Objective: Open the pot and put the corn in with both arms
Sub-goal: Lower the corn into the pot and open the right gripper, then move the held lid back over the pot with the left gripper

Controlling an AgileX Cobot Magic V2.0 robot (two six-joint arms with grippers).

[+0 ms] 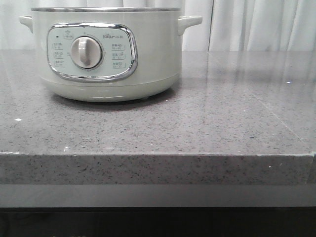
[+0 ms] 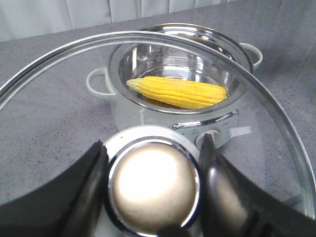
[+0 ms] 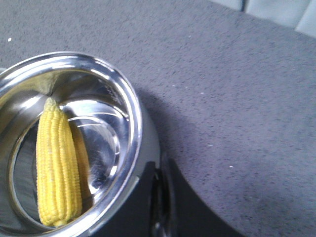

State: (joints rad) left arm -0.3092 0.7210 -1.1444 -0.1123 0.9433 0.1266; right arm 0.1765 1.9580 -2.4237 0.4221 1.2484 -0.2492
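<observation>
The pale-green pot [image 1: 108, 54] stands at the back left of the counter with its lid off. The yellow corn [image 2: 180, 92] lies inside its steel bowl, and it also shows in the right wrist view [image 3: 57, 168]. My left gripper [image 2: 154, 144] is shut on the round knob [image 2: 153, 182] of the glass lid [image 2: 49, 113] and holds the lid in the air, in front of and above the pot [image 2: 121, 108]. My right gripper [image 3: 160, 165] is shut and empty, above the counter just beside the pot's rim [image 3: 133, 123]. Neither gripper shows in the front view.
The grey speckled counter [image 1: 222, 113] stretches to the right of the pot and ends in a front edge [image 1: 158, 154]. White curtains [image 1: 256, 24] hang behind.
</observation>
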